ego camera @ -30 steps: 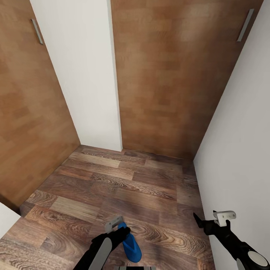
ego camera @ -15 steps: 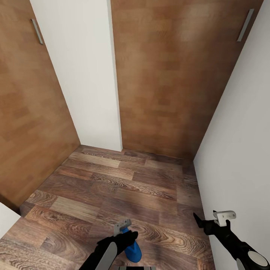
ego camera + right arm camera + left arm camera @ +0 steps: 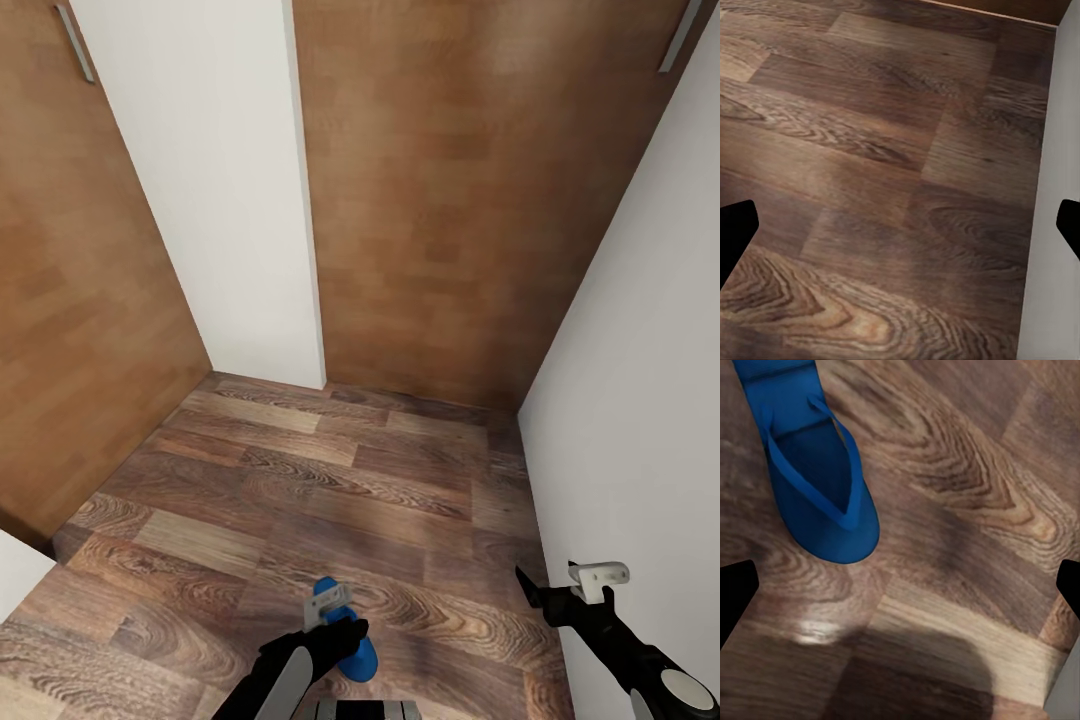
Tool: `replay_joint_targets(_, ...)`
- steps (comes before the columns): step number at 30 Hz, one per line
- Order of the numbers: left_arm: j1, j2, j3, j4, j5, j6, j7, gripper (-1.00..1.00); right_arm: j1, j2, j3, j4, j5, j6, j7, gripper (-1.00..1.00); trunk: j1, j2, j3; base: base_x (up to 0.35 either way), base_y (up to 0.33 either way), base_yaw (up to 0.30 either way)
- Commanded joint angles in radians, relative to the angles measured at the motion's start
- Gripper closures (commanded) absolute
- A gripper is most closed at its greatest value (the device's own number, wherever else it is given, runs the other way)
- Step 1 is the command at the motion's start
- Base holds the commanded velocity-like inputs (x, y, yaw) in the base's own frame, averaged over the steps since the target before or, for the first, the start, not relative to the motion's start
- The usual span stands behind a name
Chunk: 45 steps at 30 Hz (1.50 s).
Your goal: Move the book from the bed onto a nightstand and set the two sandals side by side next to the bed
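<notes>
1 blue sandal (image 3: 340,630) lies flat on the wood-plank floor (image 3: 330,500), just beneath the left gripper (image 3: 330,606), whose jaws stand wide apart with nothing between them. The right gripper (image 3: 560,590) hangs near the white wall (image 3: 640,400), jaws also spread and empty.

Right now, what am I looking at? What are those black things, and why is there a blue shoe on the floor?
It's a robot in a computer simulation. The big picture looks down from its head. The black things are its two arms: the left gripper hangs above a blue sandal lying on the wooden floor; the right gripper is near a white wall. The other two pictures come from wrist cameras. The left one sees the sandal; both show open, empty fingers.
</notes>
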Motion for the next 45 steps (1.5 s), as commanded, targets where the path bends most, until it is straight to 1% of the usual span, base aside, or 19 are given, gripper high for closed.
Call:
replay_joint_targets(1, 0.0, 0.0, -0.001, -0.002, 0.01, 0.002, 0.009, -1.0, 0.0, 0.0, -0.001, -0.001, -0.009, 0.007, 0.004, -1.0, 0.0, 0.0, -0.001, 0.0, 0.0, 0.0)
replay_joint_targets(10, 0.0, 0.0, 0.0, -0.002, 0.01, 0.002, 0.009, -1.0, 0.0, 0.0, -0.001, -0.001, -0.009, 0.007, 0.004, -1.0, 0.0, 0.0, -0.001, 0.0, 0.0, 0.0)
replay_joint_targets(24, 0.0, 0.0, 0.0, -0.002, 0.008, 0.001, 0.009, -1.0, 0.0, 0.0, -0.001, -0.001, -0.009, 0.007, 0.004, -1.0, 0.006, -0.004, -0.055, 0.0, 0.0, 0.0)
replay_joint_targets(33, 0.0, 0.0, 0.001, -0.002, 0.007, 0.001, 0.009, -1.0, 0.0, 0.0, -0.001, -0.001, -0.009, 0.007, 0.004, -1.0, 0.006, -0.004, -0.055, 0.0, 0.0, 0.0)
replay_joint_targets(43, 0.0, 0.0, 0.003, -0.007, 0.006, 0.004, 0.014, -1.0, 0.0, 0.0, -0.001, -0.002, -0.009, 0.007, 0.004, -1.0, 0.006, -0.004, -0.055, 0.169, 0.0, 0.0)
replay_joint_targets(44, 0.0, 0.0, 0.003, -0.008, 0.006, 0.007, 0.015, -1.0, 0.0, 0.0, -0.001, -0.001, -0.009, 0.007, 0.004, -1.0, 0.006, -0.004, -0.055, 0.041, 0.0, 0.0)
replay_joint_targets(45, 0.0, 0.0, 0.004, -0.018, 0.006, 0.026, 0.015, -1.0, 0.0, 0.0, -0.001, -0.001, -0.009, 0.007, 0.004, -1.0, 0.006, -0.004, -0.055, 0.021, 0.0, 0.0)
